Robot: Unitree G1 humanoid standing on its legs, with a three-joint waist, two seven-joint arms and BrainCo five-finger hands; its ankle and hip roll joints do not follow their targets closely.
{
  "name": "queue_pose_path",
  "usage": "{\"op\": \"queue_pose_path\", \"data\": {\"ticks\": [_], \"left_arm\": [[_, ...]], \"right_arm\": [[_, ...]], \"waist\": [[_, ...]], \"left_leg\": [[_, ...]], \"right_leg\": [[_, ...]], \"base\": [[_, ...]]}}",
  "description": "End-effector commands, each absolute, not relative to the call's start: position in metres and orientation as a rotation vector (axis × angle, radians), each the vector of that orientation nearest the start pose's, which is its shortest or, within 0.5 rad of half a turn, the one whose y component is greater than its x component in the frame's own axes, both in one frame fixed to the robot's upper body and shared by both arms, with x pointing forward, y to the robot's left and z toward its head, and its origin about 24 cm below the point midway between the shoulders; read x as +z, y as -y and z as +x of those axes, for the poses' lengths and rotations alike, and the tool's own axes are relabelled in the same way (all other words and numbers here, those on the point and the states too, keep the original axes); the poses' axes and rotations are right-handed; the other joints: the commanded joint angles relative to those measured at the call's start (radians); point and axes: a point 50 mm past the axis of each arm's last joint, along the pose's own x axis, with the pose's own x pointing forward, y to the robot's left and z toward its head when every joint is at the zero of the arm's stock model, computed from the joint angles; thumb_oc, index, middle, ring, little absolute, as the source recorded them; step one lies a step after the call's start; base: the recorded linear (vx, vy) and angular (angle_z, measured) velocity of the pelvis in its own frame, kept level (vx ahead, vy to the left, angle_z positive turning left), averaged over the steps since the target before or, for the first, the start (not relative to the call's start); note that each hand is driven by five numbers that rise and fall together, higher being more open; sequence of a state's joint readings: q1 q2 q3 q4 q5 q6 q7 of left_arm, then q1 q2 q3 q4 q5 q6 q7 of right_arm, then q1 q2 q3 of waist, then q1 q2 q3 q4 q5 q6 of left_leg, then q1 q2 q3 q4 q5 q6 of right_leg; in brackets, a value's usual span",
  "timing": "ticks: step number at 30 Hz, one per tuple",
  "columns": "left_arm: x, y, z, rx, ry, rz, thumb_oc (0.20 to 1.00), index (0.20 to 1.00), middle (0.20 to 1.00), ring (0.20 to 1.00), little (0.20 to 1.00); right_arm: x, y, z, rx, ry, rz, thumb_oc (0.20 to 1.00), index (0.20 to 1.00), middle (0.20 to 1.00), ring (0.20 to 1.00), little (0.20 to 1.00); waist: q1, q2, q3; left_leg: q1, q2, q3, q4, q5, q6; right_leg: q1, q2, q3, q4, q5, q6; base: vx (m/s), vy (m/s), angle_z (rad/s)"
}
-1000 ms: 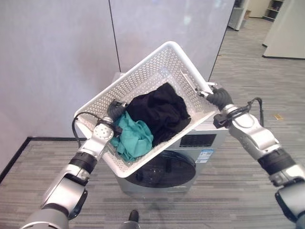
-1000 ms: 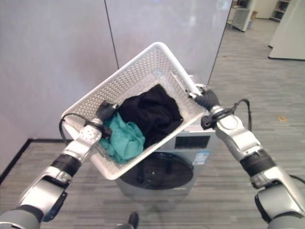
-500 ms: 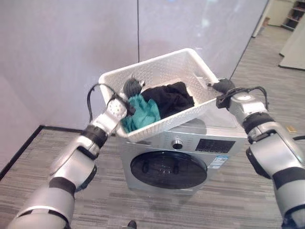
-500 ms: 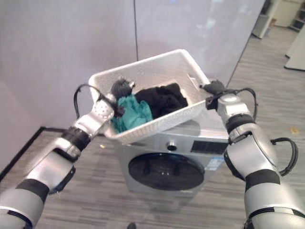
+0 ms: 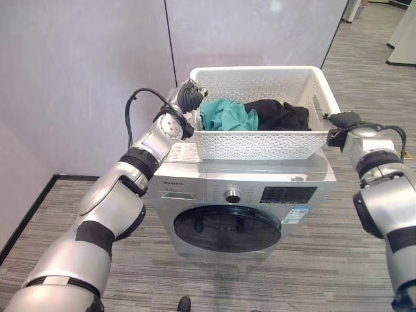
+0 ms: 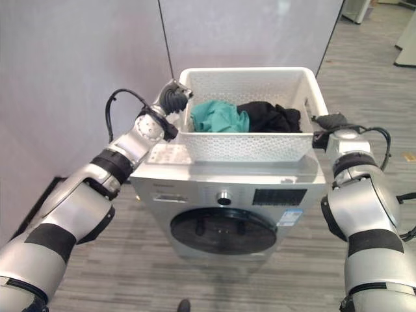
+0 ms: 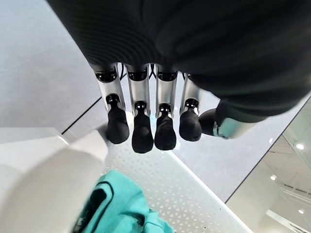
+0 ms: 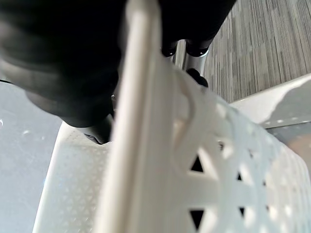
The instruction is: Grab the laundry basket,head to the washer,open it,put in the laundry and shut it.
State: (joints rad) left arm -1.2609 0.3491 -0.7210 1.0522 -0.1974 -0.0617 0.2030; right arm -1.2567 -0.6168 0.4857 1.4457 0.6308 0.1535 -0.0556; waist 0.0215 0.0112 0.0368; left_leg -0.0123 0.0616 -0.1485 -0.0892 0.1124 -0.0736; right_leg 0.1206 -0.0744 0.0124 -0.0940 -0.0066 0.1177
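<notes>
A silver front-loading washer (image 5: 247, 195) stands against a pale grey wall (image 5: 78, 71) on a grey wood-look floor (image 5: 325, 260), its round dark door (image 5: 235, 229) shut at the front and a control knob (image 5: 229, 195) and display panel (image 5: 288, 194) on the band above it. On the washer's flat top rests the white perforated laundry basket (image 5: 260, 140), level and upright, its long side facing the camera and its base on the lid. Inside the basket lie two pieces of laundry: a teal garment (image 5: 226, 116) toward the robot's left and a black garment (image 5: 276, 114) just beside it toward the right, the two touching near the middle. The left hand (image 5: 189, 95) is at the basket's left end, its fingers (image 7: 142, 131) hooked over the top rim with the dark tips reaching down inside the wall, above the teal cloth, but the hand is not clamped on the rim. The right hand (image 5: 342, 120) is at the basket's right end by the handle slot; its wrist view shows the white rim running straight across the dark cover with fingers (image 8: 194, 52) behind it, apparently wrapped round that edge, though the grip itself is largely hidden.
</notes>
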Motion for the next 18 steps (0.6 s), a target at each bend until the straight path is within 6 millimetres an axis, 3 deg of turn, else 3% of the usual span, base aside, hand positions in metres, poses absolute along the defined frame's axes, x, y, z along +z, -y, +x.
{"op": "queue_pose_path", "data": {"ticks": [1,2,8,9,18], "left_arm": [[0.215,-0.143,0.429,0.041,0.169,0.768,0.2,0.2,0.2,0.2,0.2],[0.223,-0.142,0.43,0.06,0.191,0.767,0.2,0.2,0.2,0.2,0.2],[0.229,-0.145,0.431,0.091,0.201,0.736,0.2,0.2,0.2,0.2,0.2],[0.231,-0.147,0.43,0.112,0.209,0.696,1.0,1.0,1.0,1.0,1.0],[0.231,-0.148,0.43,0.112,0.205,0.676,1.0,1.0,1.0,1.0,1.0]], "right_arm": [[0.235,0.313,0.397,-0.49,-0.131,-0.191,0.774,0.774,0.774,0.774,0.774],[0.239,0.306,0.4,-0.471,-0.12,-0.197,1.0,1.0,1.0,1.0,1.0],[0.245,0.286,0.408,-0.409,-0.09,-0.194,1.0,1.0,1.0,1.0,1.0],[0.247,0.282,0.41,-0.406,-0.073,-0.175,1.0,1.0,1.0,1.0,1.0],[0.25,0.279,0.411,-0.4,-0.057,-0.168,1.0,1.0,1.0,1.0,1.0]], "waist": [[0.042,-0.039,-0.014],[0.042,-0.041,-0.016],[0.047,-0.043,-0.025],[0.052,-0.044,-0.029],[0.054,-0.044,-0.031]], "left_leg": [[0.086,-0.028,0.012,0.002,-0.094,0.022],[0.086,-0.029,0.011,0.002,-0.095,0.021],[0.089,-0.033,0.011,0.002,-0.1,0.022],[0.095,-0.033,0.012,0.002,-0.104,0.023],[0.098,-0.032,0.013,0.002,-0.106,0.023]], "right_leg": [[-0.022,0.043,-0.071,0.007,0.021,-0.026],[-0.021,0.042,-0.074,0.007,0.02,-0.025],[-0.019,0.039,-0.079,0.007,0.021,-0.022],[-0.016,0.038,-0.078,0.007,0.022,-0.022],[-0.015,0.037,-0.077,0.007,0.021,-0.021]], "base": [[0.0,0.0,0.0],[0.0,0.0,0.0],[0.0,0.0,0.0],[0.0,0.0,0.0],[0.0,0.0,0.0]]}}
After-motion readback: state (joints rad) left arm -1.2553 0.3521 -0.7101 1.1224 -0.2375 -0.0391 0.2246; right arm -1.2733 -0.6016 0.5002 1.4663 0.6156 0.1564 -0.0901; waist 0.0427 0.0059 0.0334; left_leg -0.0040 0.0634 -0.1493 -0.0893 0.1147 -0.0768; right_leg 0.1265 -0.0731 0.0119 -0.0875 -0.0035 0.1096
